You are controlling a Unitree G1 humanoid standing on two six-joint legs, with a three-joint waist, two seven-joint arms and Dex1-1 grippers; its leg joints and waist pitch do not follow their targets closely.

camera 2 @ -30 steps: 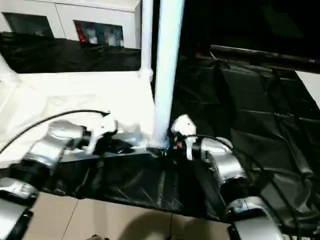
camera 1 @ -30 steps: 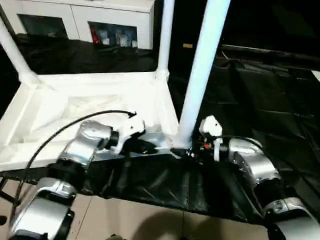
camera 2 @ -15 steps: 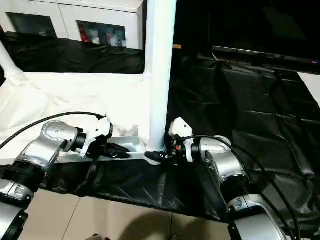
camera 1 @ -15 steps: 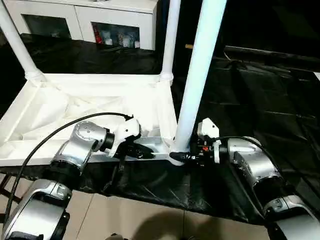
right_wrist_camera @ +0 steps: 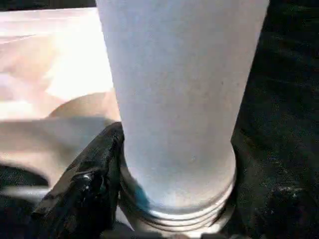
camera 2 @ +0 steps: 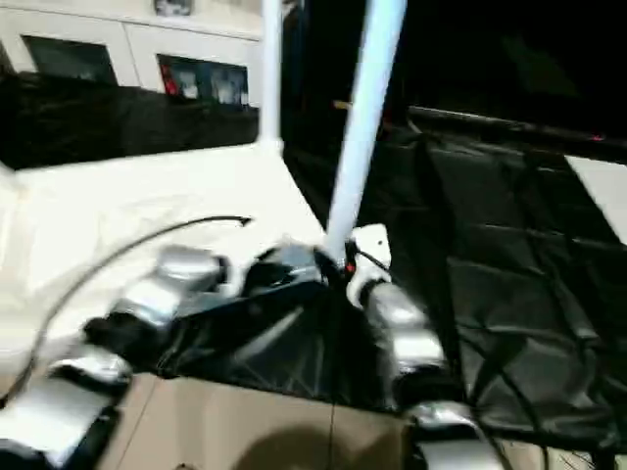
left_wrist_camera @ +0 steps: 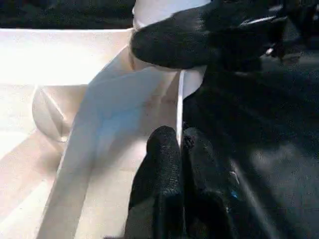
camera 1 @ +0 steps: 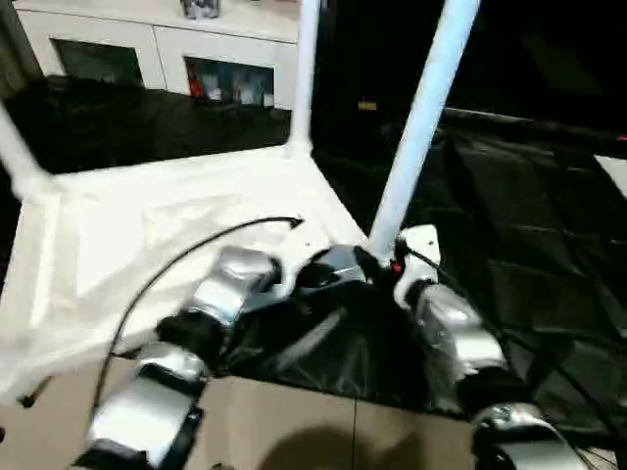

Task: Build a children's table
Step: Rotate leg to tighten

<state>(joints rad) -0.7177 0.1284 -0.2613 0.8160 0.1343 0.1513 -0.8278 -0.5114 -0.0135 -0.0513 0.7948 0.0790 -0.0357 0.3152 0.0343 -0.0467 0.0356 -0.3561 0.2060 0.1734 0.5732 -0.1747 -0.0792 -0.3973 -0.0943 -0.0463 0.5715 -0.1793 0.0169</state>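
Standing white tube leg (right_wrist_camera: 179, 99) in tabletop (camera 1: 147, 235)

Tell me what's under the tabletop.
Black sheeting shows beneath the tabletop at its near edge. What the sheeting lies on is covered.

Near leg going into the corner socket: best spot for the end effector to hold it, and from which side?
Probably low on the near leg, just above its ringed base, coming level from the robot's right over the black sheet: the tube is round and smooth, and the tabletop blocks the other side.
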